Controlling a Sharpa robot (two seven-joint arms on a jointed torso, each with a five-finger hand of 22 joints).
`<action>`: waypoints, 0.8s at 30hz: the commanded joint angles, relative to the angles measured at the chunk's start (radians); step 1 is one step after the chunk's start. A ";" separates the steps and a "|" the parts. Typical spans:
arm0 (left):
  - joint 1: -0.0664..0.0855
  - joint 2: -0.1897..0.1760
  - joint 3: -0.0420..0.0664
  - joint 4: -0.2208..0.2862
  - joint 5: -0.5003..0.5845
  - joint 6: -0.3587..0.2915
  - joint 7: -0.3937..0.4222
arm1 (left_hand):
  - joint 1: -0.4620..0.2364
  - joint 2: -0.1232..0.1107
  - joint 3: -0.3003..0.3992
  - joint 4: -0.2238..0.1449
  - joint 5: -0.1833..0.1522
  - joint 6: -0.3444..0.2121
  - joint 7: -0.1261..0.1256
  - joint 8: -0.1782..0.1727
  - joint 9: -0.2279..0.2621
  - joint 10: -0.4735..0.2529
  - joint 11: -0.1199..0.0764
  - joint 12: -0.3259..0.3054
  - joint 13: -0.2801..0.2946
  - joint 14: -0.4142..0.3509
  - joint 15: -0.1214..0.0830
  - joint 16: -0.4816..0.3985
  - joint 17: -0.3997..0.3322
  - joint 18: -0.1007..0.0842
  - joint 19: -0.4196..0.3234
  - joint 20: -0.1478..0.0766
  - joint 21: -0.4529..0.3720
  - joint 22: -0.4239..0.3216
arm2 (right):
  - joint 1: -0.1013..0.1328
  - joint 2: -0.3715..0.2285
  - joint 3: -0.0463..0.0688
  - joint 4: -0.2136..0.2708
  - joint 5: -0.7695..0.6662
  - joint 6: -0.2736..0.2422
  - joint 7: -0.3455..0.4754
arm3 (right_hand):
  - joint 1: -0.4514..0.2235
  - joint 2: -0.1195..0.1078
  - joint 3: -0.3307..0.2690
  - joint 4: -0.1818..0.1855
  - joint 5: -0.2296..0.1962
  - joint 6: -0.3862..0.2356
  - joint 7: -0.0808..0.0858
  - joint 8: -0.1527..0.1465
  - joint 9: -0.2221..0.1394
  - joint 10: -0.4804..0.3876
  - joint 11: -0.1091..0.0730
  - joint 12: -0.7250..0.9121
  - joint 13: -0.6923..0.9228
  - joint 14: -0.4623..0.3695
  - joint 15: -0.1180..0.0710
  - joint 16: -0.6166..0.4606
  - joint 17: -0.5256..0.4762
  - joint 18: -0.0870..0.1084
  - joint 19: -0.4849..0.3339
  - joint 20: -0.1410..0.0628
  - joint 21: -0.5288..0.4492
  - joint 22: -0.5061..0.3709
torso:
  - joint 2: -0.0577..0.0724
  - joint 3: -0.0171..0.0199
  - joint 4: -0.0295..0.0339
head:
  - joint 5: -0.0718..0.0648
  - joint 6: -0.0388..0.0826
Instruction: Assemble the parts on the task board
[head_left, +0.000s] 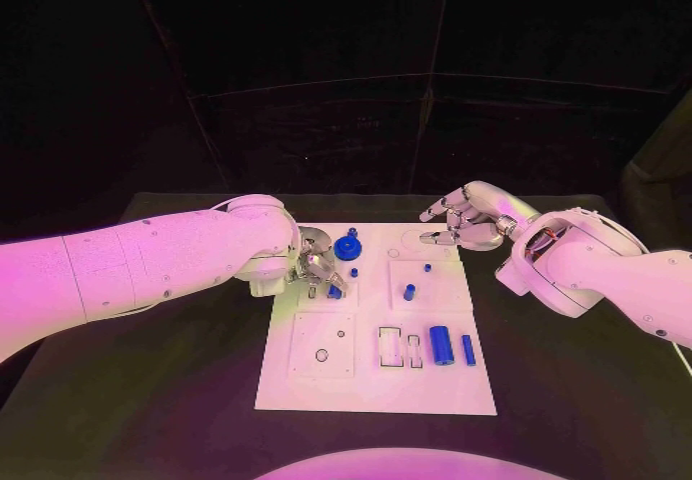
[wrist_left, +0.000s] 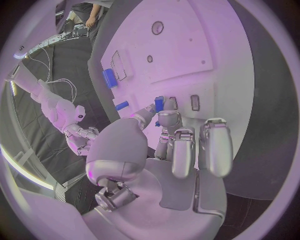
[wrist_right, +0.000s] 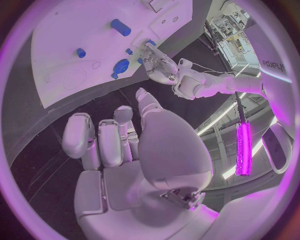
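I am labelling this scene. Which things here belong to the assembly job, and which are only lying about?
Job:
- white flat task board
- small blue parts: knob-shaped piece, thick cylinder, thin cylinder, short peg
- silver left hand, at a blue piece
- silver right hand

Lying about:
- black table

Right hand (wrist_right: 134, 150): fingers apart and lightly bent, nothing in its grasp, held above the far right corner of the white task board (wrist_right: 75, 30). On the board beyond the fingertips: a large knobbed blue part (wrist_right: 120, 66), a small blue peg (wrist_right: 80, 52) and a longer blue cylinder (wrist_right: 120, 27) farther out. Left hand (wrist_right: 159, 65) reaches in from the opposite side, fingertips at a small blue part (wrist_right: 150, 43) on the raised plate at the board's left side.
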 joint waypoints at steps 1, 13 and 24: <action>0.001 -0.014 0.001 0.019 -0.004 -0.074 0.004 | -0.009 -0.006 0.193 -0.177 -0.007 -0.003 -0.005 0.007 0.003 0.008 0.000 0.004 0.001 0.105 0.002 0.003 0.263 -0.012 -0.001 0.006 -0.004 0.001 | 0.002 0.001 0.001 0.000 0.004 -0.002 0.004 | 0.003 0.010 -0.008 0.000 0.003 0.001 -0.004 0.005 0.001 -0.004 0.000 -0.006 -0.001 0.026 -0.001 -0.005 -0.001 0.010 -0.004 -0.001 -0.004 -0.001 | 0.000 0.0006 0.0011 | 0.000 -0.001; -0.009 -0.086 0.000 0.112 -0.037 -0.268 0.027 | -0.020 -0.028 0.242 -0.174 -0.008 0.000 -0.009 0.020 0.016 0.023 -0.002 0.023 0.018 0.105 0.000 0.003 0.263 -0.014 0.006 0.004 0.004 0.014 | 0.002 -0.004 0.001 0.000 0.009 -0.003 0.009 | 0.001 0.011 -0.010 0.003 0.005 0.001 -0.004 0.006 0.001 -0.004 0.000 -0.007 -0.002 0.026 -0.001 -0.007 -0.002 0.010 -0.004 -0.001 -0.006 -0.002 | -0.002 0.0016 0.0060 | 0.003 -0.006; -0.035 -0.096 -0.001 0.125 -0.123 -0.335 0.021 | -0.020 -0.033 0.251 -0.173 -0.008 0.001 -0.010 0.022 0.018 0.026 -0.002 0.027 0.022 0.105 -0.001 0.003 0.263 -0.016 0.008 0.004 0.007 0.020 | 0.002 -0.007 0.001 0.000 0.010 -0.003 0.011 | 0.000 0.011 -0.011 0.004 0.005 0.000 -0.004 0.006 0.001 -0.004 0.000 -0.008 -0.003 0.026 -0.001 -0.007 -0.002 0.010 -0.004 -0.001 -0.006 -0.002 | -0.004 0.0053 0.0080 | 0.006 -0.010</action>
